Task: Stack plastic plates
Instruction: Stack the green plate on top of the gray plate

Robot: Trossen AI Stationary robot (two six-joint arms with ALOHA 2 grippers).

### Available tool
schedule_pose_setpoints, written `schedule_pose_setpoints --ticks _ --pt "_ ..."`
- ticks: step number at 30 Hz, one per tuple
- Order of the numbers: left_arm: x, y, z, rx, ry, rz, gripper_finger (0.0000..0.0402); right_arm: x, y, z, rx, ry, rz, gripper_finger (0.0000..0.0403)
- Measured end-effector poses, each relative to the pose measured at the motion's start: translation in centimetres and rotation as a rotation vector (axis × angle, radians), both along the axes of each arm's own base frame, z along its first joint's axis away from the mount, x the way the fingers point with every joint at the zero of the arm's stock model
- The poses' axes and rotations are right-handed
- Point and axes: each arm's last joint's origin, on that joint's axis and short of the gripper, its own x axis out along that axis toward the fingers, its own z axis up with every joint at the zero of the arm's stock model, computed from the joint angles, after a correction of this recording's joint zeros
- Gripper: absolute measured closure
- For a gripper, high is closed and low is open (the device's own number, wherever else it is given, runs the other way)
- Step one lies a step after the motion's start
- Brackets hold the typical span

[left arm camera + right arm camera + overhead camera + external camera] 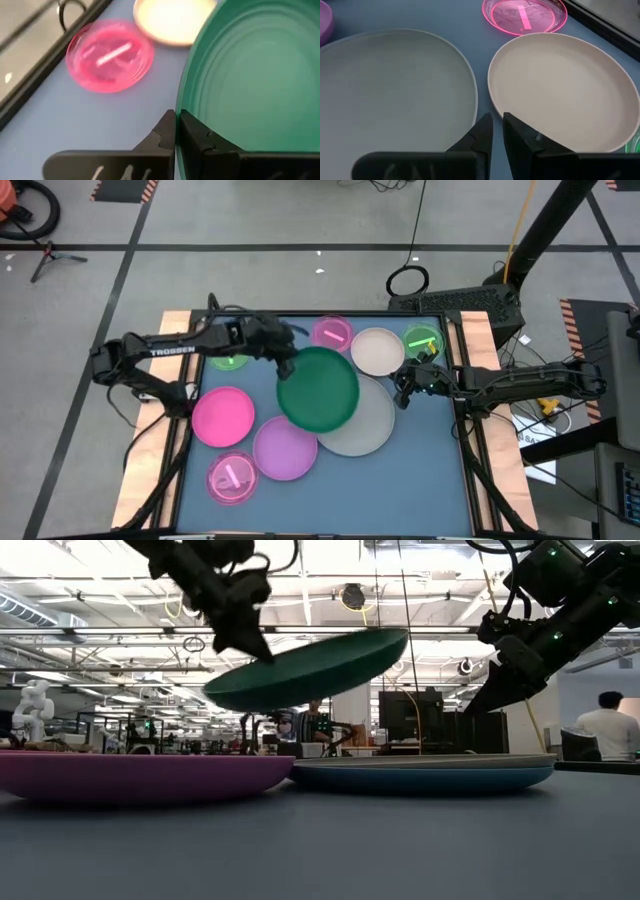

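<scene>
My left gripper (288, 363) is shut on the dark green plate (318, 388) and holds it in the air above the table's middle, partly over the white-grey plate (372, 425). The cream plate (377, 350) lies flat at the far right, with a small translucent pink plate (332, 332) and a green one (425, 340) beside it. The pink plate (222, 415), the lilac plate (285, 448) and another small pink one (232, 478) lie at the left. My right gripper (497, 125) hovers between the white-grey and cream plates, its fingers a narrow gap apart, holding nothing. My left gripper pinches the dark green plate's rim (182, 117) on its far-left side, one finger on the upper face (200, 137) and one outside the edge. The fingers come slanting down from the table's left. The plate (310, 670) hangs tilted, clear of the table and of the other plates.
In the low view a blue plate (420, 780) shows under the white-grey one. A small green plate (230, 361) lies under the left arm. Wooden side rails (478, 340) bound the table. Bare blue surface (400, 490) lies at the near right.
</scene>
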Motion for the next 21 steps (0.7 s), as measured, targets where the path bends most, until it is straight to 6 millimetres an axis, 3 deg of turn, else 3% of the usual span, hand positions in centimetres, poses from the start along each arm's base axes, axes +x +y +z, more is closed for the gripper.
schedule_pose_setpoints --ticks 10,21 --pt "2.8 -3.2 -0.2 0.042 -0.107 -0.035 0.0394 0.0 0.0 0.0 -0.017 0.009 0.009 0.0365" --pt "4.6 -3.4 -2.4 0.022 -0.083 0.009 0.0382 -0.3 0.0 0.2 -0.027 -0.001 0.012 0.0365"
